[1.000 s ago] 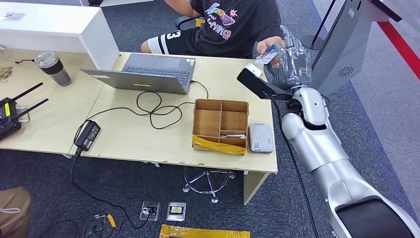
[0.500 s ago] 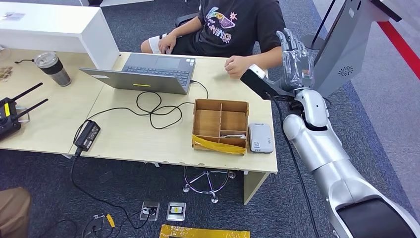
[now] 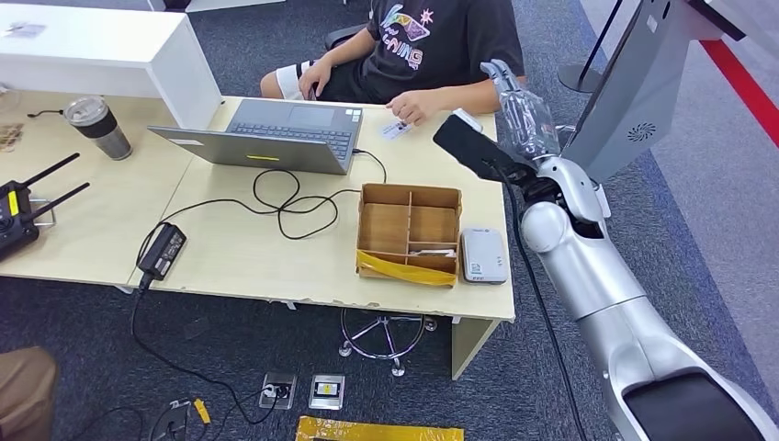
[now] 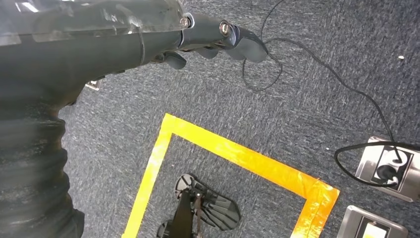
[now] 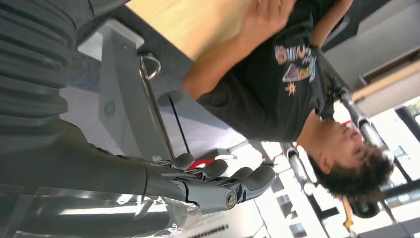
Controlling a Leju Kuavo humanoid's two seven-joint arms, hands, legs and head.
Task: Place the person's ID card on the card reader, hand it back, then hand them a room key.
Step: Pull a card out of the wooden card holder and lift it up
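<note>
— What is seen at the left of the head view?
— A lidded tumbler is stood at the upper left on the bench, and a black radio controller is laid at the left edge. A grey laptop is set open further right, with a black power brick and its looped cable below it.

— And the middle?
— A cardboard divider box is placed at centre, with the card reader just beside it on its right. The ID card is laid on the bench in the upper middle, touched by the person's hand.

— How are the robot's hands held?
— The right hand is raised at the upper right, near the person's arm; its fingers are held straight and together, and nothing is gripped. In the left wrist view the left hand is hung over carpet marked with yellow tape; its fingers are extended and nothing is held.
</note>
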